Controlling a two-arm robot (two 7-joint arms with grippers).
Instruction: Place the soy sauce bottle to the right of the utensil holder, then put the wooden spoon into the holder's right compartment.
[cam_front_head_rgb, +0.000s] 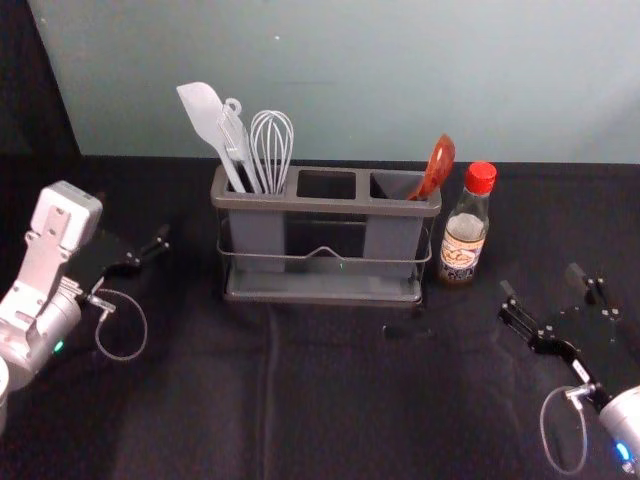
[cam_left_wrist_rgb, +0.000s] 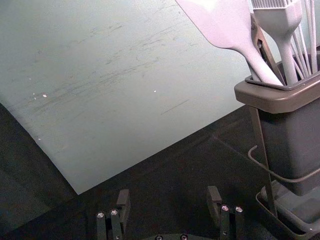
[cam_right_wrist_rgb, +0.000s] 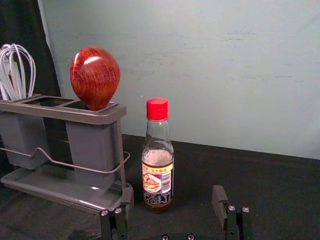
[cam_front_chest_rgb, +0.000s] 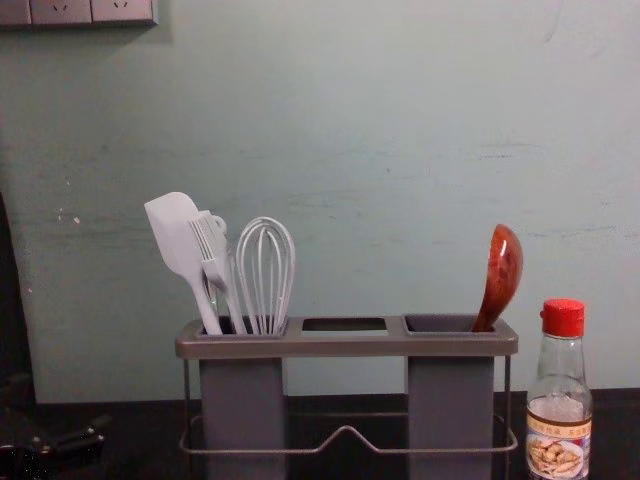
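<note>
"Soy sauce bottle (cam_front_head_rgb: 464, 240): where is it seen?"

"It is found just to the right of the utensil holder (cam_front_head_rgb: 322, 205), upright on the dark cloth (cam_front_head_rgb: 330, 400). A narrow gap is seen between the two. The bottle is topped by a red cap (cam_front_head_rgb: 480, 178), and a printed label (cam_front_head_rgb: 461, 252) is carried on its lower half."

"And the wooden spoon (cam_front_head_rgb: 435, 168)?"

"Held in the holder's right compartment (cam_front_head_rgb: 392, 238). Its glossy red-brown bowl is raised above the rim and tilted toward the bottle side; the handle is hidden inside."

"Contents of the left compartment (cam_front_head_rgb: 258, 240)?"

"Pale tools are grouped there: a spatula (cam_front_head_rgb: 205, 115), a brush (cam_front_chest_rgb: 208, 240) and a whisk (cam_front_head_rgb: 271, 140). The spatula is leaned outward to the left. A bent wire rail (cam_front_chest_rgb: 348, 430) is run across the holder's front, and a shallow tray (cam_front_head_rgb: 320, 286) is set beneath."

"Right gripper (cam_front_head_rgb: 541, 281)?"

"It is held low over the cloth, on the near right side of the bottle and clear of it. In its own wrist view, the right gripper (cam_right_wrist_rgb: 172, 194) is shown with its fingers spread apart, nothing clasped."

"Left gripper (cam_front_head_rgb: 135, 218)?"

"It is positioned left of the holder, well apart from the bottle and spoon. In its wrist view, a wide gap is recorded between the fingers of the left gripper (cam_left_wrist_rgb: 169, 195), with nothing gripped."
</note>
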